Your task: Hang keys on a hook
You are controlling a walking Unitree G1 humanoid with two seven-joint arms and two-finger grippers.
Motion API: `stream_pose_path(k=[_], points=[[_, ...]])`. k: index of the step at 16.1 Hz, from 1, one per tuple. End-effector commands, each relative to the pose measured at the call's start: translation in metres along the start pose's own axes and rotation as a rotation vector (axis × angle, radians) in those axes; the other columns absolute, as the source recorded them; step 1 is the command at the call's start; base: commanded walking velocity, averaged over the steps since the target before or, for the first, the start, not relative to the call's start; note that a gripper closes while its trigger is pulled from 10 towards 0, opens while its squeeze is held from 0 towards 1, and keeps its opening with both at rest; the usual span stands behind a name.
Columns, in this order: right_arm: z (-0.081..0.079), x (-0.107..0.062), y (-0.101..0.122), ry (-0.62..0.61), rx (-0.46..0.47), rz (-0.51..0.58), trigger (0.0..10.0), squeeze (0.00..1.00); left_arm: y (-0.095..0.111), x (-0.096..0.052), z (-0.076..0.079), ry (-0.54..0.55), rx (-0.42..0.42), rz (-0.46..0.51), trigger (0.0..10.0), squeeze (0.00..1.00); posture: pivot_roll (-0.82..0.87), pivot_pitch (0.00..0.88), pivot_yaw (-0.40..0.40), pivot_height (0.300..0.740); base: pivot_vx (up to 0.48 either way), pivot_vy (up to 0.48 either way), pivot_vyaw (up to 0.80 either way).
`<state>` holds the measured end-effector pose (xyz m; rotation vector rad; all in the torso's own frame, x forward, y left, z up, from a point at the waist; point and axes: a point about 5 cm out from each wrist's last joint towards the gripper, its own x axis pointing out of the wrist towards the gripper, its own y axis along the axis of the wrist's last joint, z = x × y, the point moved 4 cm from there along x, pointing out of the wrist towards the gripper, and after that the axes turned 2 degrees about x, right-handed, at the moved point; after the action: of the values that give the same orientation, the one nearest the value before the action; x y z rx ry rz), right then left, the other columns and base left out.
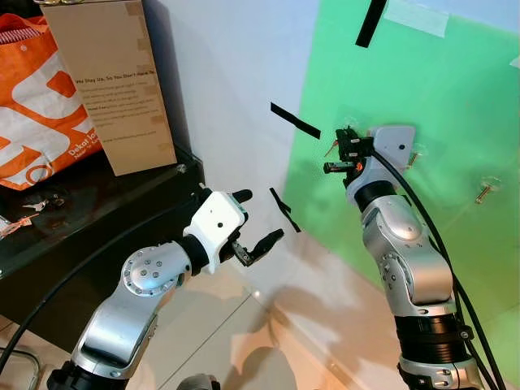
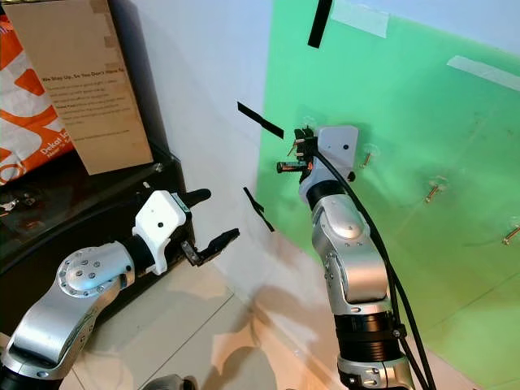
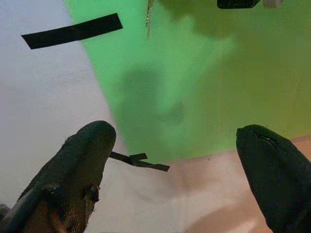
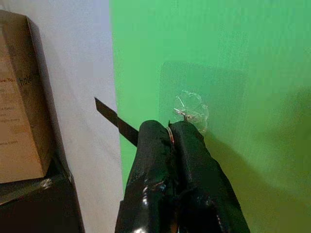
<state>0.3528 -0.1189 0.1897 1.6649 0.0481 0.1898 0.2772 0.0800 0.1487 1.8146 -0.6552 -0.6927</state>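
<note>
Two grippers show: the right gripper (image 4: 171, 127), mid-frame, is pinched tight on the keys (image 1: 335, 147) against a clear hook (image 4: 191, 110) on the green board (image 1: 455, 122); the left gripper (image 1: 258, 221), lower left, hangs wide apart, holding nothing

The robot has two shiny silver arms made of round, smooth parts with small dark screws in the joints. Each wrist is a white block, and the left one has a small black dot. Black bands ring the arms. Thick black cables run along both. The long fingers are black
</note>
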Motion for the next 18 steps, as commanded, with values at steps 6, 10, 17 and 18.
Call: stream_pose_path(k=[6, 10, 17, 18], points=[[0.005, 0.001, -0.041, -0.044, 0.297, -0.251, 10.0, 0.00, 0.007, 0.003, -0.002, 0.003, 0.016, 0.019, 10.0, 0.00, 0.06, 0.034, -0.027, 0.740, 0.000, 0.000, 0.00], [0.013, -0.002, -0.039, -0.091, 0.370, -0.250, 10.0, 0.00, 0.005, 0.003, -0.002, 0.008, 0.014, 0.015, 10.0, 0.00, 0.07, 0.035, -0.029, 0.740, 0.000, 0.000, 0.00], [0.016, -0.007, -0.029, -0.030, -0.013, -0.194, 10.0, 0.00, 0.002, 0.003, -0.002, 0.009, 0.020, 0.013, 10.0, 0.00, 0.06, 0.025, -0.025, 0.740, 0.000, 0.000, 0.00], [0.017, -0.007, -0.029, -0.037, -0.013, -0.192, 10.0, 0.00, 0.003, 0.003, -0.001, 0.007, 0.021, 0.014, 10.0, 0.00, 0.06, 0.022, -0.025, 0.740, 0.000, 0.000, 0.00]])
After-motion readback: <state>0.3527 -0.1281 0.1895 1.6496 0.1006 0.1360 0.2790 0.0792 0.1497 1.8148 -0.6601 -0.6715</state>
